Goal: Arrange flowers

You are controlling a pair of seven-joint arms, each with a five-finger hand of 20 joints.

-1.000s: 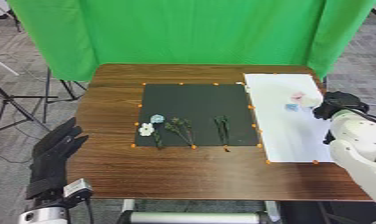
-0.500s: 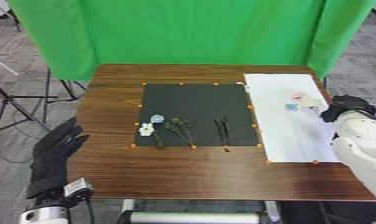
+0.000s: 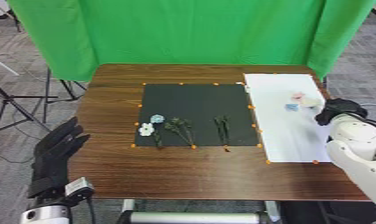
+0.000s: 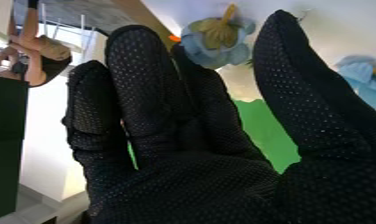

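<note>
In the head view the right hand [image 3: 342, 111], in black fabric, covers part of the right edge of a white sheet [image 3: 295, 142], and its fingertips are hard to make out. The wrist view shows its fingers straight and the thumb spread apart from them. A pale-blue fabric flower with a yellow-green base [image 4: 217, 40] lies in line with the gap, partly covering a fingertip; whether the hand touches it, I can't tell. A second blue flower [image 4: 367, 77] is cut off at the frame edge, beyond the thumb.

Since the earliest frame the right hand has shifted outward toward three o'clock, then partly back, ending slightly nearer six. The flowers on the mat lie as before.

On the brown wooden surface [image 3: 202, 175], with twelve at the green curtain [image 3: 202, 35], the black mat [image 3: 198, 100] has a white flower [image 3: 146, 129] and a light-blue one [image 3: 157, 119] toward eight o'clock. Right of them, a leafy green bunch [image 3: 177, 127] runs from eleven to five; thin dark-green stems [image 3: 222, 129] run nearly twelve to six. On the sheet are small pink [image 3: 298, 95] and blue [image 3: 292, 107] blooms. The black-gloved left hand [image 3: 56, 150] is open at the surface's left edge, fingers toward one.
</note>
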